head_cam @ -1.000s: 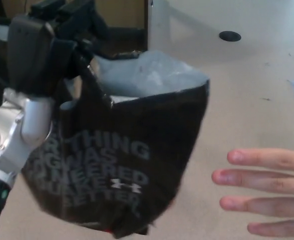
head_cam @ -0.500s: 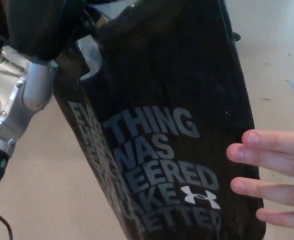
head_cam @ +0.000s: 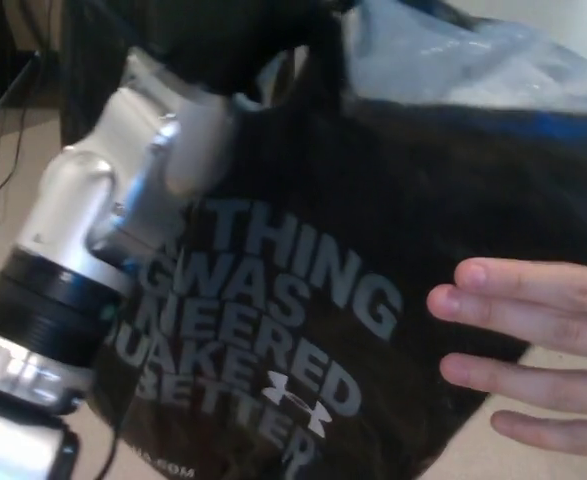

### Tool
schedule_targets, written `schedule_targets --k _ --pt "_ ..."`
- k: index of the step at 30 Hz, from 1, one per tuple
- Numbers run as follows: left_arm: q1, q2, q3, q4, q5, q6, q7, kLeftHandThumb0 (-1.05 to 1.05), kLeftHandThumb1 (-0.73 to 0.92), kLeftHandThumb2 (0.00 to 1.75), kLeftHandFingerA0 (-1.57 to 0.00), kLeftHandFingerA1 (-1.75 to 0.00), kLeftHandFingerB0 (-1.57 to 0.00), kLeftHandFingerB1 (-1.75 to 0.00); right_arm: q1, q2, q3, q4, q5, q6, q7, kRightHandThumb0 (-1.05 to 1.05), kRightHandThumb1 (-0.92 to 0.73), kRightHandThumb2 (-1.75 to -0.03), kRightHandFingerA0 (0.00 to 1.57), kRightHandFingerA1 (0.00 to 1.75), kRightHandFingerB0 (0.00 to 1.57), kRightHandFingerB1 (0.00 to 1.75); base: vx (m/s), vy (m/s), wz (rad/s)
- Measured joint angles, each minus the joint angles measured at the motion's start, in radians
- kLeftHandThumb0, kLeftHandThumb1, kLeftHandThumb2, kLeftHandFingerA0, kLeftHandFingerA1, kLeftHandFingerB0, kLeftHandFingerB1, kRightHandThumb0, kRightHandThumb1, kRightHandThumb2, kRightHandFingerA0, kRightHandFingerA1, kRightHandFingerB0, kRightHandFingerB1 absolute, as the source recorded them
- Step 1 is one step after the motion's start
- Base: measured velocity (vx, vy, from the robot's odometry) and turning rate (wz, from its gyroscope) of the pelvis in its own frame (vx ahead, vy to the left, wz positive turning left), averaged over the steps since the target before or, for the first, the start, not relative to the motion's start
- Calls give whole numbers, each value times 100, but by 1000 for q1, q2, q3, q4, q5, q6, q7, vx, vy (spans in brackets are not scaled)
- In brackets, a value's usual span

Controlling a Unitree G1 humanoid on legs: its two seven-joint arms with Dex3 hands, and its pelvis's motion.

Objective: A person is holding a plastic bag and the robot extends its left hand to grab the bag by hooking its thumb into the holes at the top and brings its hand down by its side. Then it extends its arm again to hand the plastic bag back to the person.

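Plastic bag (head_cam: pixel 373 300) is filling most of the head view, a black sack printed with pale block lettering and a small logo, hanging close under the camera. Its top edge is running up toward twelve o'clock, where the left hand (head_cam: pixel 223 45) is showing only as a dark, blurred mass at about eleven o'clock. The silver wrist joint (head_cam: pixel 138 190) and black forearm collar (head_cam: pixel 48 305) are reaching in from eight o'clock. Whether the fingers are hooked through the handle holes cannot be told, since that part is blurred and partly cropped; the bag seems to be hanging from that hand, but this is a judgement only.

The bag's long axis is running from roughly one o'clock down to seven o'clock, slightly tilted. At its open mouth, near one o'clock, something pale and crinkled (head_cam: pixel 473 60) is showing inside, perhaps a lighter plastic lining or contents; which it is cannot be told.

A person's hand (head_cam: pixel 533 350) is coming in from three o'clock, its fingers spread flat and lying against or just in front of the bag's right side. It is sitting below and to the right of the robot's hand, so a handover would likely turn on the person reaching up toward the top edge. The right hand is not showing.
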Motion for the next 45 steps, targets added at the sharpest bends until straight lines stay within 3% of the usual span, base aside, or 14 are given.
schedule_targets --k 1,2,11,15,16,17,18,19,21,22,26,38,40,45 --pt "0 -17 -8 -23 5 7 -5 -23 46 86 -129 -144 -80 -120 1 0 0 -1 0 0 1 -40 -65 -62 70 47 61 42 0 0 0" --pt "3 -34 -16 -51 12 16 -14 -15 62 62 -96 -175 -57 -153 5 0 1 -2 0 -1 1 -40 -64 -62 70 48 62 43 0 0 0" --pt "50 -84 -34 -176 49 54 -63 -14 62 67 -99 -175 -64 -150 32 0 4 2 -1 -2 1 -37 -66 -61 70 48 61 41 0 0 0" --pt "75 -84 -31 -205 60 62 -82 -21 68 62 -92 -173 -77 -99 33 1 5 4 -1 -3 1 -38 -65 -62 71 48 62 42 0 0 0" --pt "85 -84 -29 -217 60 66 -92 -26 70 63 -79 -163 -76 -65 33 2 6 5 -1 -3 1 -39 -65 -62 72 49 62 43 0 0 0" --pt "98 -83 -26 -234 59 74 -109 -29 65 60 -57 -69 -57 -39 34 3 6 5 -1 -3 1 -38 -65 -61 71 48 62 42 0 0 0" --pt "106 -83 -25 -246 59 80 -120 -37 58 59 -45 -43 -40 -34 34 3 7 5 -1 -3 1 -37 -65 -61 71 48 62 42 0 0 0" --pt "121 -84 -24 -266 59 92 -144 -37 58 59 -45 -43 -40 -34 34 5 7 5 -1 -3 1 -37 -65 -61 71 48 62 42 0 0 0" --pt "140 -84 -24 -295 61 114 -181 -29 31 87 -3 -50 0 -47 34 7 7 5 -1 -3 1 -37 -65 -61 72 48 62 42 0 0 0" --pt "148 -84 -24 -307 62 124 -197 -57 38 71 -3 -23 -8 -30 34 9 8 4 -1 -3 1 -38 -65 -61 71 47 62 42 0 0 0" --pt "180 -83 -24 -347 66 166 -264 -69 42 77 0 -1 0 -7 34 11 13 4 -3 -3 1 -40 -64 -62 71 48 62 43 0 0 0" --pt "251 -26 -24 -425 63 247 -459 -67 38 82 0 0 0 -5 34 14 20 3 -6 -2 0 -40 -64 -62 72 48 62 43 0 0 0" --pt "264 -14 -23 -439 58 260 -495 -86 40 63 0 0 0 -6 34 16 20 3 -5 -2 0 -38 -65 -61 71 47 62 42 0 0 0" --pt "293 18 -16 -464 48 284 -571 -78 42 86 0 0 0 -3 34 23 20 3 -5 -3 0 -39 -65 -62 72 48 62 42 0 0 0"
